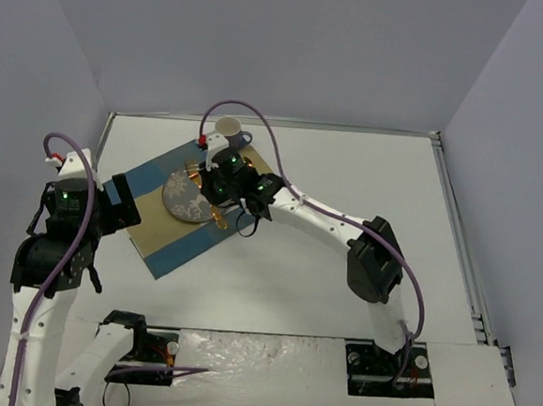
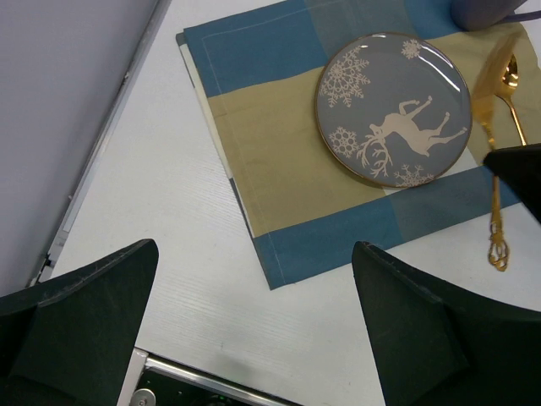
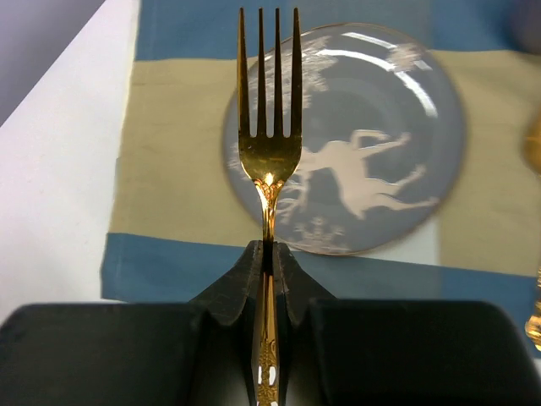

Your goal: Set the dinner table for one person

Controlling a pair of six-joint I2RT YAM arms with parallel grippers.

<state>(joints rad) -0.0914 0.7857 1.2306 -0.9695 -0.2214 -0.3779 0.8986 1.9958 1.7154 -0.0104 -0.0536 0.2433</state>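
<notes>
The white dinner table (image 1: 348,181) carries a blue-and-tan striped placemat (image 1: 170,242) with a grey reindeer plate (image 1: 182,199) on it. My right gripper (image 3: 270,254) is shut on the handle of a gold fork (image 3: 269,110), holding it tines forward above the placemat, over the plate's (image 3: 372,127) left part. In the top view this gripper (image 1: 218,188) hovers over the plate's right side. My left gripper (image 2: 254,321) is open and empty above bare table near the placemat's (image 2: 279,152) near corner; in the top view it (image 1: 128,209) sits at the mat's left edge.
A gold spoon (image 2: 510,72) lies right of the plate (image 2: 393,108). A grey cup (image 1: 228,126) stands at the mat's far corner. Grey walls enclose the table on three sides.
</notes>
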